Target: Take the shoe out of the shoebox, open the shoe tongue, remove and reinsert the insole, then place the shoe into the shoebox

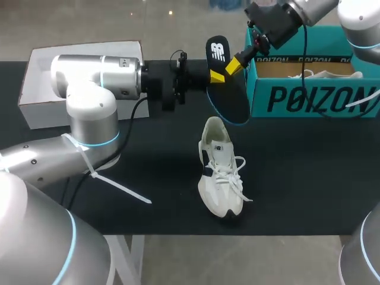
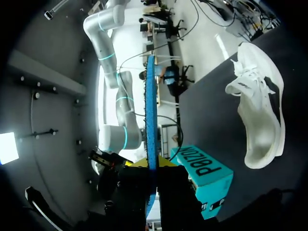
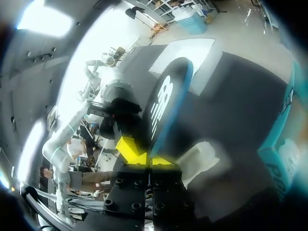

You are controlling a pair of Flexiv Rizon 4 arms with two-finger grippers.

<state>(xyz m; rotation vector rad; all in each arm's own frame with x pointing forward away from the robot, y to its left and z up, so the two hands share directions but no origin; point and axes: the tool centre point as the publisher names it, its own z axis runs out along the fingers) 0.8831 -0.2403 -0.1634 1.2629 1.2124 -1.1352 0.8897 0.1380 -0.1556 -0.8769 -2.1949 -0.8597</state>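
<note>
Insole is upright in the air, just beyond the shoe lying mid-table; left gripper is clamped on it; right gripper is at its edge, grip cannot be told; feed the toe end into the shoe first, keeping the insole flat.

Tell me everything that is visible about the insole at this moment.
The insole is out of the shoe and held in the air on its edge, beside the shoebox. Its top face is black with a white logo. Its rim and underside look blue and foam-like, and it curves slightly. The left end effector clamps it from both sides. The right end effector meets its upper part, but its grip is unclear.
</note>
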